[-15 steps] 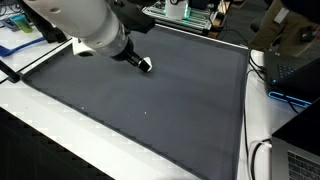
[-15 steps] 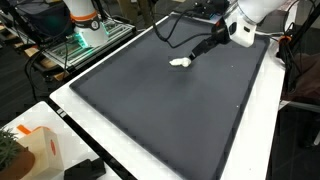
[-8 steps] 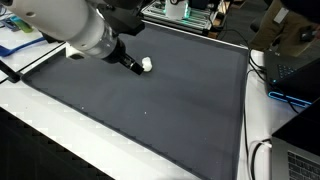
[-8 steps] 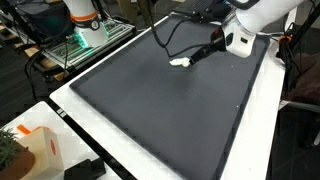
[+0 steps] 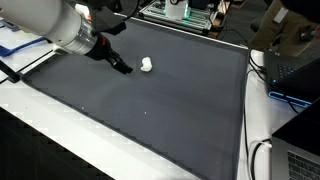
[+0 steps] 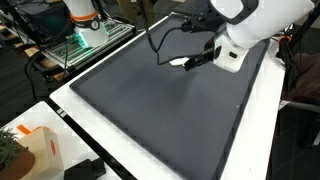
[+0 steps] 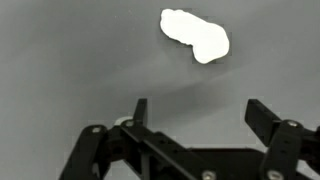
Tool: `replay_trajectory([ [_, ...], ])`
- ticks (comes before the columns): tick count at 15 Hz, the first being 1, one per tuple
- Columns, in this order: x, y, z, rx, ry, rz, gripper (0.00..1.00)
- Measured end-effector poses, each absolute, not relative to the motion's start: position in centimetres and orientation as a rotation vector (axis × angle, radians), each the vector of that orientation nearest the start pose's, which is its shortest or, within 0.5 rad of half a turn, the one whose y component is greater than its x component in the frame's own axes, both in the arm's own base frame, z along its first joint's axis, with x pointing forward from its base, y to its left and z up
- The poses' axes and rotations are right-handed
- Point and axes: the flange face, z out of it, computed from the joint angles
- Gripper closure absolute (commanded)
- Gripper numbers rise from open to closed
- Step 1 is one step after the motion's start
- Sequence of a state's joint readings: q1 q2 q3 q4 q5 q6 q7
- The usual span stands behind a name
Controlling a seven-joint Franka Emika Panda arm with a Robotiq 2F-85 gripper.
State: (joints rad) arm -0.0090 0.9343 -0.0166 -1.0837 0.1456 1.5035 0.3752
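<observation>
toward the far edge of the desk (image 5: 45,112), on the dark grey mat (image 5: 180,110) that covers nearly all of it, lies a small white lump (image 5: 146,64), soft-looking and crumpled, perhaps a wad of tissue; what it is made of cannot be told for sure. it rests free on the mat, touching nothing else, and seems to sit there by its own weight alone

the gripper (image 5: 120,67) hangs low over the mat just beside the lump, on the side away from the desk's right-hand corner in that exterior view, apart from it and not touching. the arm leans in at a slant, so the tool points along the mat toward the lump rather than straight down. in the wrist view the lump (image 7: 195,35) shows beyond the gripper (image 7: 200,115), and the fingers (image 7: 140,110) stand wide apart with nothing but bare mat between them. the spread looks broader than the lump, which would leave room on both sides of it. the gripper (image 6: 195,60) and the lump (image 6: 178,62) show a narrow gap in the first exterior view, but appear right up against each other in the second

by count: one white lump, one gripper with two fingers, one mat. a single black cable (image 6: 160,35) loops from the arm above the mat, likely slack so the arm can swing. beside the desk stands one white box with orange marks (image 6: 35,145), well apart from the lump
</observation>
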Motion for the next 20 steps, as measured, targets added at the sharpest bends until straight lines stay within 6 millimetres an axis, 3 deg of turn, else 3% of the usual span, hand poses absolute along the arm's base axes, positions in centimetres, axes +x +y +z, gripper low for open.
replay_trajectory([
  [7,70.3,-0.7,21.2,-2.857,0.754,0.757,0.0],
  [10,69.2,-0.8,21.6,-2.873,0.738,0.73,0.0],
  [12,68.8,-0.2,23.5,-2.918,0.692,0.631,0.0],
  [16,67.6,2.3,29.2,-3.065,0.545,0.349,0.0],
  [20,64.7,4.8,33.4,-3.173,0.399,0.141,0.0],
])
